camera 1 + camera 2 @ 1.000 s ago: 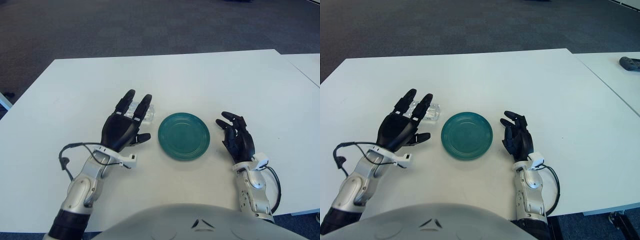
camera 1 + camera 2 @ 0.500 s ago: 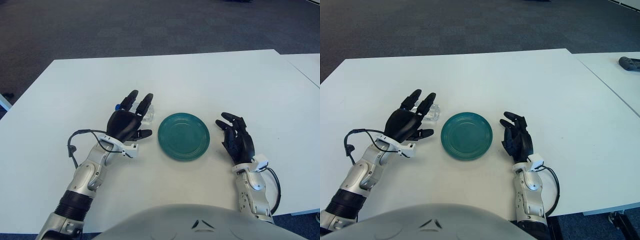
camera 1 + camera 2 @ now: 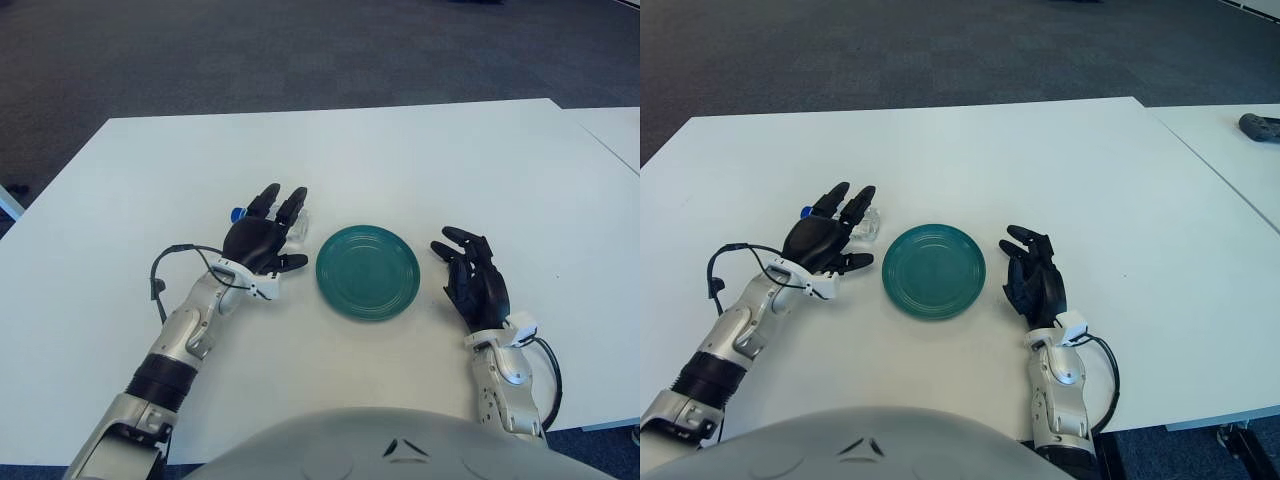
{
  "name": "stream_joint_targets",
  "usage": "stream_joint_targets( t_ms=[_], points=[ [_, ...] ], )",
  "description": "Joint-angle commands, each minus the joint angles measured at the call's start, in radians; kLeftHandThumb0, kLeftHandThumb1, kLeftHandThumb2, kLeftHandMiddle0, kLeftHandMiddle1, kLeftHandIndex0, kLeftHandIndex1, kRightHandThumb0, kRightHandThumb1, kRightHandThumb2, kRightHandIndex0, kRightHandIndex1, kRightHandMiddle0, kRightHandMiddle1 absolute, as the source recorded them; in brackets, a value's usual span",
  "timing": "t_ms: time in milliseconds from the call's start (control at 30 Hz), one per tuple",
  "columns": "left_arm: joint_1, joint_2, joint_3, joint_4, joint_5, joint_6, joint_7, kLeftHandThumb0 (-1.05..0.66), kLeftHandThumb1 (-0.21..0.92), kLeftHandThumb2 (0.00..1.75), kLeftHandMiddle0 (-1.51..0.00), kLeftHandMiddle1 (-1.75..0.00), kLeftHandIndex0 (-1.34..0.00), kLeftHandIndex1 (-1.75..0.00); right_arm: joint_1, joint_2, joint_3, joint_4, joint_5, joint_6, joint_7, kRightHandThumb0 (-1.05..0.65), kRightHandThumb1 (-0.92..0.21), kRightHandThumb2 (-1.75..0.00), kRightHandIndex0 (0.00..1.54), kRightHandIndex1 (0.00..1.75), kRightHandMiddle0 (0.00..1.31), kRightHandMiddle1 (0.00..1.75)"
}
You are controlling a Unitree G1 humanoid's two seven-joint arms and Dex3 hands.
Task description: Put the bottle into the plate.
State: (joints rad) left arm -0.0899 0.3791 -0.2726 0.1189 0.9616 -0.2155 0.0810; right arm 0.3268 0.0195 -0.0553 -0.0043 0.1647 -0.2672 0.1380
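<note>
A clear bottle (image 3: pixel 297 229) with a blue cap (image 3: pixel 238 212) lies on its side on the white table (image 3: pixel 400 160), left of centre in the frame, just beside the green plate (image 3: pixel 367 271) and not on it. The left hand (image 3: pixel 262 238) reaches over the bottle, palm down, fingers (image 3: pixel 291 205) extended across it and not closed around it. The right hand (image 3: pixel 474 280) shows lower right of the plate, fingers loosely spread, holding nothing. No label or writing is readable.

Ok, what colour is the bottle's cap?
Blue; the cap peeks out left of the left hand, clearest in the left eye view.
</note>
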Motion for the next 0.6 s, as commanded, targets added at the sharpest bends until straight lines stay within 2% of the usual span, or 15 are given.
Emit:
stream_joint_targets(
  t_ms=[0,333,500,567],
  points=[
    [-0.041,0.016,-0.013,0.033,-0.024,-0.004,0.005,-1.05,0.92,0.58,-0.13,-0.04,-0.03,-0.04,0.042,0.002,0.005,0.017,-0.004,0.035,-0.002,-0.69,-0.92,-0.69,0.54,0.91,0.09,1.13],
    [-0.090,0.024,-0.044,0.109,-0.060,-0.002,-0.005,-1.05,0.92,0.57,-0.16,-0.02,-0.01,-0.12,0.058,-0.009,-0.003,0.007,0.020,0.040,0.012,-0.71,-0.92,-0.70,0.52,0.89,0.06,1.12],
    [-0.130,0.016,-0.071,0.193,-0.060,0.002,0.013,-1.05,0.92,0.55,-0.16,-0.01,0.00,-0.14,0.061,-0.012,-0.008,0.003,0.024,0.032,0.018,-0.70,-0.92,-0.69,0.52,0.89,0.07,1.14],
    [-0.160,0.004,-0.090,0.268,-0.054,-0.001,0.041,-1.05,0.92,0.54,-0.15,0.00,0.00,-0.14,0.064,-0.012,-0.012,0.002,0.032,0.024,0.026,-0.70,-0.92,-0.68,0.52,0.89,0.07,1.14]
  ],
)
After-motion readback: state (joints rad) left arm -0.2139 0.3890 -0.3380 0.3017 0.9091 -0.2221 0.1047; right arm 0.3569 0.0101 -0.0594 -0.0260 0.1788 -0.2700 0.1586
